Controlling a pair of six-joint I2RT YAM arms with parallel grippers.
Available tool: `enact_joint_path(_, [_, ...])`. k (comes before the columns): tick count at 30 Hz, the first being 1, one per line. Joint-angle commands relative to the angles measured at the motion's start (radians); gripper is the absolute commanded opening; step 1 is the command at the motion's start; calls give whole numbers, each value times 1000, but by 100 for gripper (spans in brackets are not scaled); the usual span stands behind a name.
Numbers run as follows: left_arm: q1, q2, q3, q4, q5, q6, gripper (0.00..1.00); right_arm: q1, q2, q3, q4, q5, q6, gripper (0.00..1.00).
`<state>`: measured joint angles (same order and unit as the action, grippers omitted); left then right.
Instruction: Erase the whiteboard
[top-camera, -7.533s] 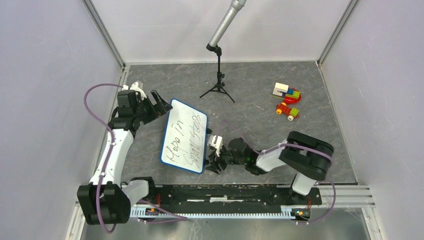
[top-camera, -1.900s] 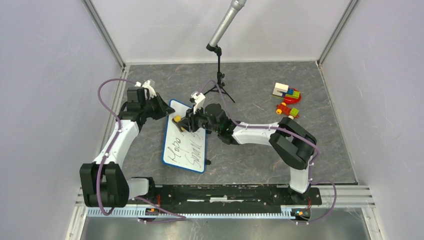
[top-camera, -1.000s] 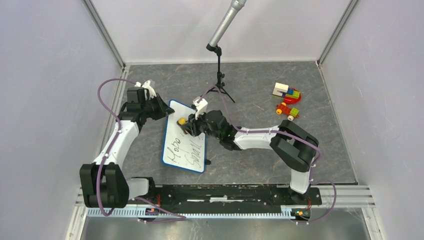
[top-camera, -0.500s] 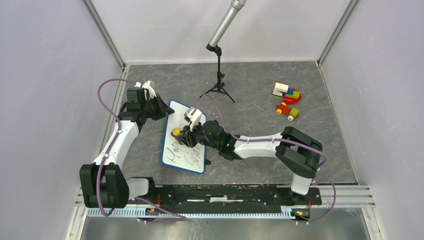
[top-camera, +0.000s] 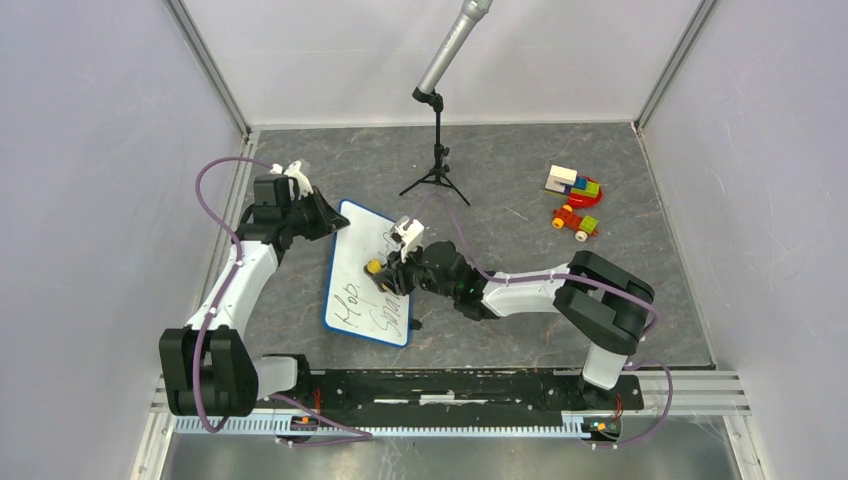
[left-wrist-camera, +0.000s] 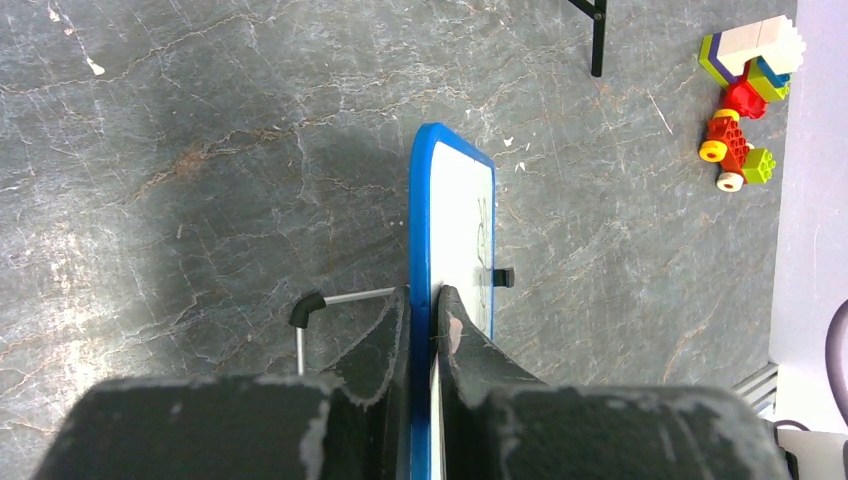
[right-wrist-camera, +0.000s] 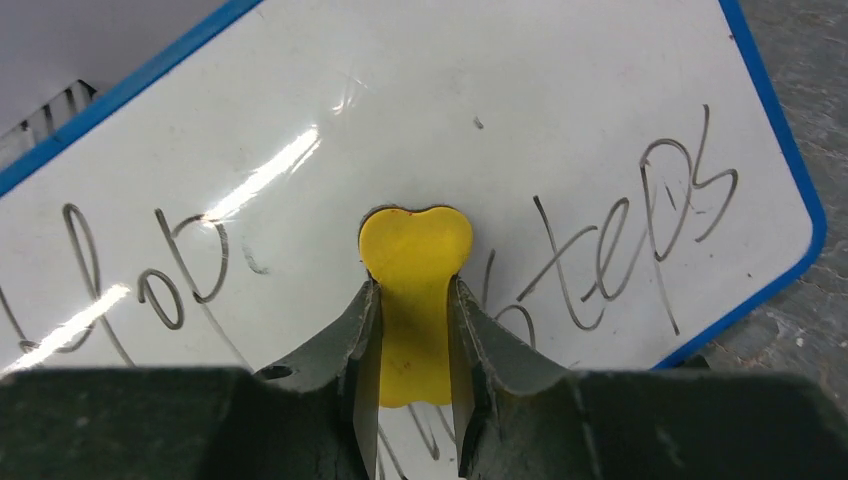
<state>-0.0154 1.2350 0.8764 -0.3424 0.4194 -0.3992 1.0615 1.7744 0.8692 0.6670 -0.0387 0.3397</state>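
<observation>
Two grippers work on one whiteboard (top-camera: 360, 235), which lies on the grey table between the arms, its long side running away from the bases. The left gripper (left-wrist-camera: 425, 300) is clamped on the board's blue rim at its far left corner, one finger on each face. A thin wire stand (left-wrist-camera: 305, 312) shows beside the board's back face, so the board probably sits at a tilt. The right gripper (right-wrist-camera: 412, 300) is closed on the narrow waist of a yellow eraser (right-wrist-camera: 415, 245), whose rounded head presses on the white face near the board's middle.

Legible writing, all black handwriting: "steps" towards the board's right edge in the right wrist view, its first letter half behind a finger, and looping letters like "op" on the other side of the eraser. The top view gives "Mop" and "Sm" near the board's near end. No brand or printed label can be seen.

Risks, as judged:
- Wiping pressure may twist the board in its single corner grip, or fold the stand.
- A sideways drag may pull the eraser out of the jaws, since only its slim waist is held.
- Strokes that stop short would leave the near-end words unwiped.
</observation>
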Motion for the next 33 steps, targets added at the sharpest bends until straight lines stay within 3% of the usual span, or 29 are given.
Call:
enact_joint_path(1, [-17,-16,-8,-22,-4,65,2,37,-19,-32,-135,64,-53,15])
enact_joint_path(14, [-17,-13,-9,-23,-10,61,2,207,40,190,-132,-56,-82,15])
enact_joint_path(26, [-17,-19,-11,-22,-8,60,2,56,-14,-87,-20,-2,23,15])
enact_joint_path(33, [-17,-13,-10,-23,-17,57,2,109,-18,-26,-82,9,-38,15])
